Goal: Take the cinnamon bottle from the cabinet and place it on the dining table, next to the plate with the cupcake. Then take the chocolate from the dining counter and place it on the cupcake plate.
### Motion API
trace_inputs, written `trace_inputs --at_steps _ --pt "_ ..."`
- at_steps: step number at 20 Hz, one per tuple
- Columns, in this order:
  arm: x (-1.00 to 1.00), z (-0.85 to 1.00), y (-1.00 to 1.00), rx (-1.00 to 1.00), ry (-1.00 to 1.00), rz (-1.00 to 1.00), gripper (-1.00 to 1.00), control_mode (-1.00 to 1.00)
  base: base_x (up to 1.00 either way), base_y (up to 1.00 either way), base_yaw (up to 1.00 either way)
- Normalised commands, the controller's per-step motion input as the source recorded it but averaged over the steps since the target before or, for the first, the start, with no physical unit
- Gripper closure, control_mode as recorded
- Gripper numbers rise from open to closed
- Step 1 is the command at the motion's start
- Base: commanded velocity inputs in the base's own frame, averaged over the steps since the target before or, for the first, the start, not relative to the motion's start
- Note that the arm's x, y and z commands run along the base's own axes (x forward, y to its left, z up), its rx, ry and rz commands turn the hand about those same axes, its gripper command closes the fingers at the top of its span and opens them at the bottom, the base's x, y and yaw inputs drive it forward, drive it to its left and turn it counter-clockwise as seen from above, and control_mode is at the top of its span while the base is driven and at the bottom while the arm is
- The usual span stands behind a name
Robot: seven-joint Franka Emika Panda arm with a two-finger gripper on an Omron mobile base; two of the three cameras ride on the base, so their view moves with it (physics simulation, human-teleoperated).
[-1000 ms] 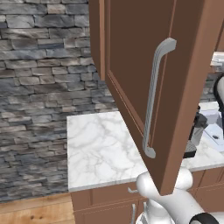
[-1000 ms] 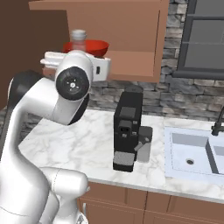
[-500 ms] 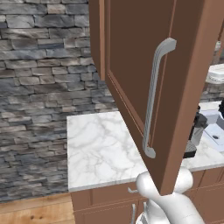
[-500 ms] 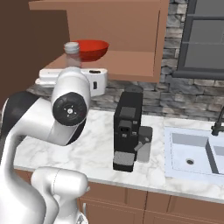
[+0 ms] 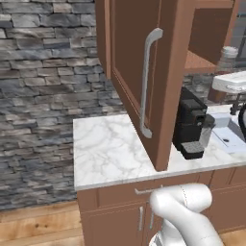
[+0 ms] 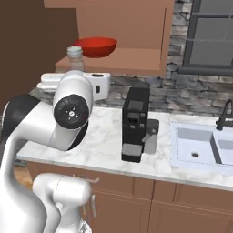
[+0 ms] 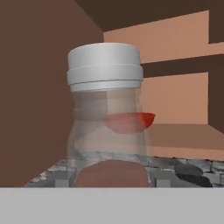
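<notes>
The cinnamon bottle is a clear jar with a white cap and brown powder at its base. It stands upright and very close in the hand view. My gripper is shut on its lower part, just outside the open cabinet, in front of the shelf's left end. The bottle's cap and neck rise above my white hand. In the left base view the bottle shows at the far right by the shelf edge, above my gripper.
A red bowl sits on the cabinet shelf behind the bottle. The open cabinet door juts over the marble counter. A black coffee machine stands below the shelf, with a sink and faucet to its right.
The bottle has come down and away from the red bowl, out of the shelf, carried in my gripper. The left base picture has shifted, bringing the coffee machine into fuller sight.
</notes>
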Motion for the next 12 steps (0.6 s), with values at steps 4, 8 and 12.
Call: trace_inputs --at_steps 4,8,12 --pt "0.0 0.0 0.0 0.0 0.0 0.0 1.0 1.0 -0.99 -0.06 -0.12" --pt "0.0 0.0 0.0 0.0 0.0 0.0 1.0 1.0 -0.54 -0.44 -0.49" --pt "0.0 0.0 0.0 0.0 0.0 0.0 1.0 1.0 -0.18 -0.53 -0.68"
